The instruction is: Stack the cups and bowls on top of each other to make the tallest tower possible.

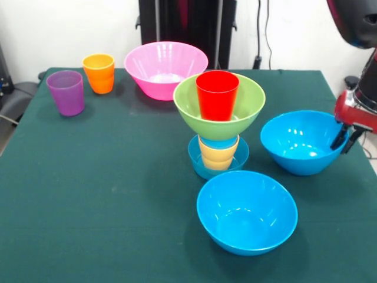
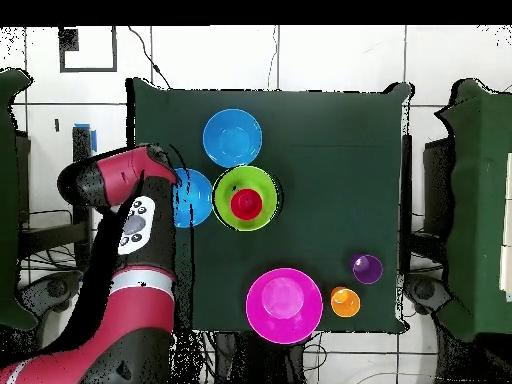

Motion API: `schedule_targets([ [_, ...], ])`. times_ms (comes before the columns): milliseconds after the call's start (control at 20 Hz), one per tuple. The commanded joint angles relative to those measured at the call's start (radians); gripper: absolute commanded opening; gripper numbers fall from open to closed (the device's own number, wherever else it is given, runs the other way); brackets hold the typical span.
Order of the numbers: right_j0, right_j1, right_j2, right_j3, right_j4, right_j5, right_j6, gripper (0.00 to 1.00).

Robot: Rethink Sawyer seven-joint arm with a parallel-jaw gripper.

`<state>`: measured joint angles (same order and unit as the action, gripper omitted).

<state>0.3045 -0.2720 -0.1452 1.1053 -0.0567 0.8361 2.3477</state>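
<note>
Glossy round blue bowl [image 1: 303, 141] has its thin rim pinched by the jaws [image 1: 346, 139].

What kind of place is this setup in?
Probably a robotics lab or test room: a red robot arm works at a green-covered table on a white tiled floor, with toy-like plastic bowls and cups as props.

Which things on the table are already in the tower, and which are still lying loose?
In the tower: small blue bowl as base, yellow-orange cup, green bowl, red cup.

Loose: pink bowl, orange cup, purple cup, near blue bowl, far blue bowl beside the gripper.
</note>
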Motion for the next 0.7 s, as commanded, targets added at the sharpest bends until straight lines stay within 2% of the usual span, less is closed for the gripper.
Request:
schedule_targets([
  [50,0.068,-0.083,-0.054,0.017,-0.010,0.276,0.129,0.00],
  [250,0.091,-0.084,-0.092,-0.033,0.008,0.390,0.175,0.00],
  [350,0.087,-0.079,-0.090,-0.044,0.023,0.408,0.189,0.00],
  [700,0.051,-0.121,-0.076,-0.058,0.073,0.520,0.159,0.00],
])
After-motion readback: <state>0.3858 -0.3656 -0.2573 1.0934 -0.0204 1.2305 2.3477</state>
